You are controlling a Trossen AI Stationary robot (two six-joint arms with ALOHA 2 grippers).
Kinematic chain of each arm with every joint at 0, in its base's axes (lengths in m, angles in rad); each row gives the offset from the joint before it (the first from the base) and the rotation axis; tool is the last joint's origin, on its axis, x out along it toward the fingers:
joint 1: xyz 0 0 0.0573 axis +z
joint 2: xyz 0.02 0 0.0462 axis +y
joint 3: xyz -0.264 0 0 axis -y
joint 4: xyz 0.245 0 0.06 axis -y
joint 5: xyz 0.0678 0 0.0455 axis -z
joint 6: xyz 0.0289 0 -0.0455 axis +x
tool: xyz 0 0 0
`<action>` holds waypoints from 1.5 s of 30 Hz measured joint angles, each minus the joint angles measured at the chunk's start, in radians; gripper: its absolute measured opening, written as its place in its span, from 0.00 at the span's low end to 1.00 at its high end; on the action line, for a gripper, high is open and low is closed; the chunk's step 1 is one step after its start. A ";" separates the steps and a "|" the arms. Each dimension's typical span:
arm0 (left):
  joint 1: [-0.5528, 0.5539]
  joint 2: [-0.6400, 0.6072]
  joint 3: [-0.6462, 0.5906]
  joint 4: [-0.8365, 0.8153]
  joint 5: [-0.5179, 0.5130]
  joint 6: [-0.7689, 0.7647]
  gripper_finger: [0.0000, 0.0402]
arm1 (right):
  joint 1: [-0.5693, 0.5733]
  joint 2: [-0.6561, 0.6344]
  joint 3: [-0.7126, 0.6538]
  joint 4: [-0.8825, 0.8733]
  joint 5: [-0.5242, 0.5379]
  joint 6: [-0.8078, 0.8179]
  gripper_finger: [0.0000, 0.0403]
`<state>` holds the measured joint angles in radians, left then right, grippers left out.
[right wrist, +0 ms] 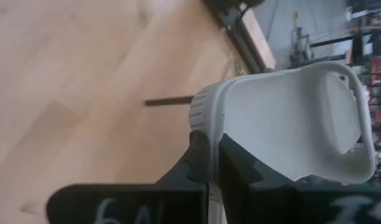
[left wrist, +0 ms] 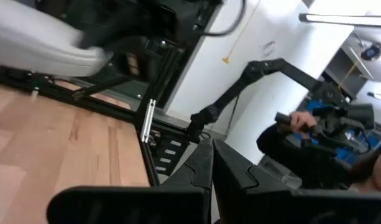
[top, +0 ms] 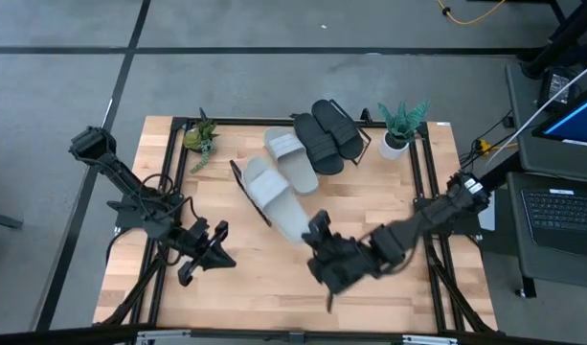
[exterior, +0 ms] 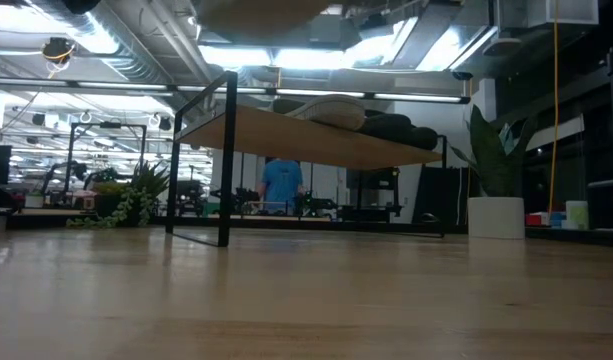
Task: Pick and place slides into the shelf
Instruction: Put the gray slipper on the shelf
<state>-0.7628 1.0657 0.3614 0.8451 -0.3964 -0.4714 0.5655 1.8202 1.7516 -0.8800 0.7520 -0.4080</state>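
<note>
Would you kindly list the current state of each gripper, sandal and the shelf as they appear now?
left gripper: shut, empty, over the table's left front.
right gripper: shut on the near grey slide's end.
near grey slide: held at one end, by the shelf's front edge.
far grey slide: lying on the shelf.
black slides: side by side on the shelf.
shelf: standing, level, holding slides.

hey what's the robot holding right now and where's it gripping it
The right gripper is shut on a grey slide, pinching the edge of its sole at one end. The left gripper is shut and holds nothing.
</note>
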 joint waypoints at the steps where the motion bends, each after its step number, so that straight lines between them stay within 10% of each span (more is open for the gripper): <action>1: 0.000 0.000 0.000 0.000 0.003 0.010 0.00 | -0.019 0.000 0.002 -0.002 -0.015 -0.018 0.04; 45: 0.001 0.000 -0.001 -0.052 -0.002 0.194 0.00 | -0.416 0.002 -0.008 0.138 -0.414 -0.278 0.04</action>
<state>-0.7616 1.0660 0.3603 0.7933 -0.3985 -0.2771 0.1496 1.8225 1.7432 -0.7420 0.3377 -0.6857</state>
